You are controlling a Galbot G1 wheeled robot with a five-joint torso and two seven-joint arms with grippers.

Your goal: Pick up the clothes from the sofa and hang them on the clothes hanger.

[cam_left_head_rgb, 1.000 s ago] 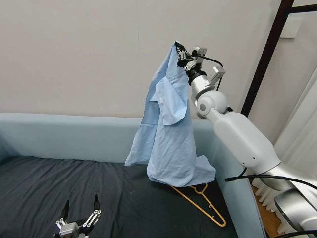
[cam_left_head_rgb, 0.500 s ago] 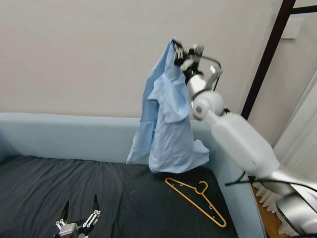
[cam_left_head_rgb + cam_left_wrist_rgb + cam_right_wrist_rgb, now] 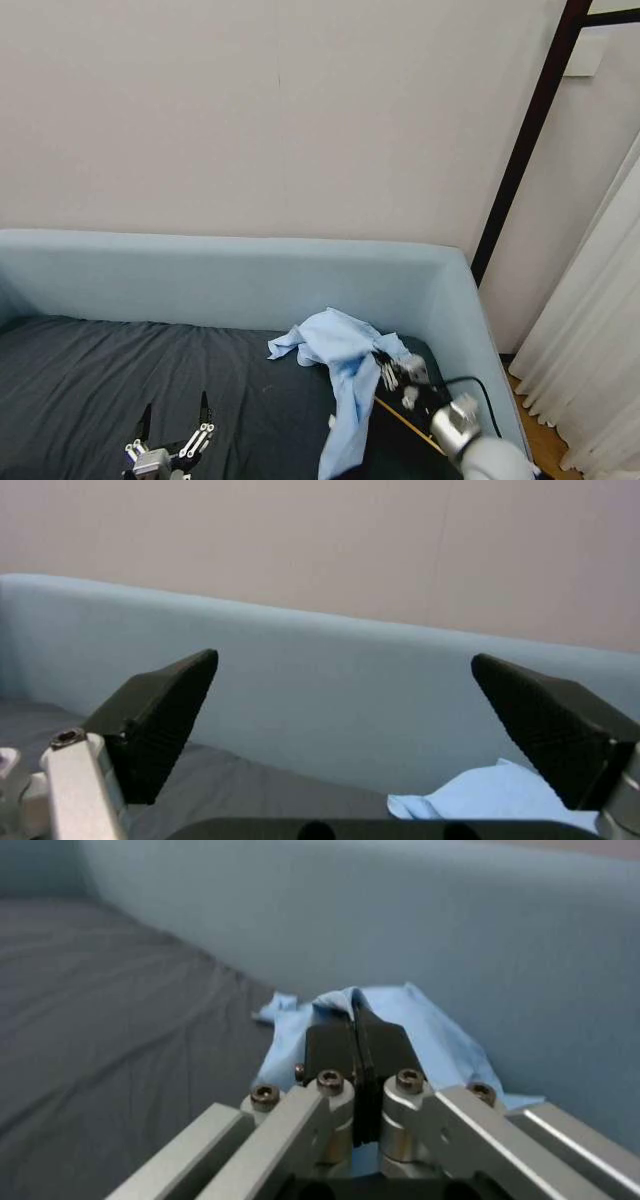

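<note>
While the head view has the blue shirt [image 3: 332, 346] crumpled on the sofa [image 3: 200, 282] by the right gripper [image 3: 387, 367], the left wrist view shows the left gripper [image 3: 343, 660] gaping empty, and the right wrist view shows jaws clamped on its cloth.

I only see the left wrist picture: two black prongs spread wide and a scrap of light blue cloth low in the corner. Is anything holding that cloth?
Observer: Yes. The right gripper has its jaws shut on that light blue cotton shirt.
Operator: Is the shirt in the air?
Observer: No, it sits bunched on the dark grey sofa seat, near the sofa's right end.
Operator: And where are my prongs?
Observer: They belong to the left gripper, low over the seat, well apart from the shirt.
</note>
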